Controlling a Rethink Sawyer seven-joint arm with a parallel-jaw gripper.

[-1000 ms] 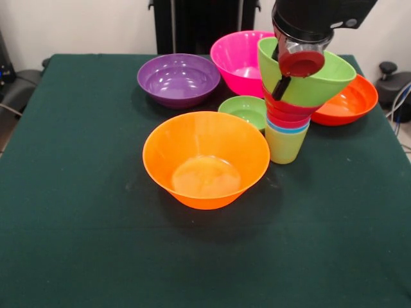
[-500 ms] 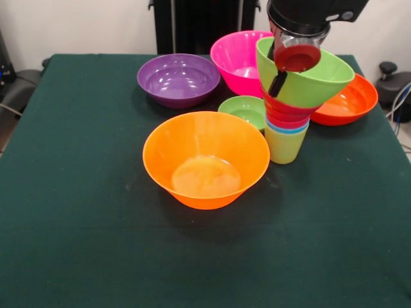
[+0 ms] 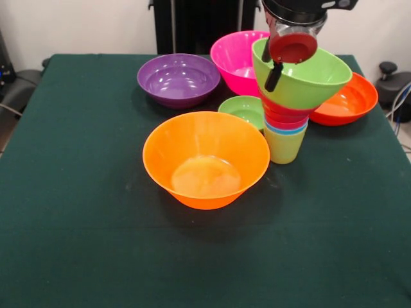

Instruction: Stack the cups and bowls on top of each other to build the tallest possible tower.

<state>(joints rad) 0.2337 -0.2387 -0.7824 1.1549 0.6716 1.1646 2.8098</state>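
Note:
The tower (image 3: 287, 109) stands right of centre: a yellow-green cup (image 3: 283, 146) lowest, a blue cup's rim (image 3: 286, 129) above it, red pieces (image 3: 286, 115) above that, and a lime green bowl (image 3: 308, 80) on top. The gripper (image 3: 282, 64) comes down from the top edge over the lime bowl's left rim. A red round part (image 3: 293, 47) shows at its lower end. I cannot tell whether it holds the bowl. Loose bowls: big orange (image 3: 205, 159), purple (image 3: 178, 79), pink (image 3: 237, 54), small green (image 3: 244, 110), red-orange (image 3: 347, 101).
The dark green table (image 3: 77, 212) spreads wide in front and to the left of the bowls. The robot's black pedestal (image 3: 192, 22) stands behind the far edge. Dark equipment sits off the table at both sides.
The gripper has risen and drifted slightly left. The lime bowl's rim has shifted a little up and left with it; the tower's base has stayed put.

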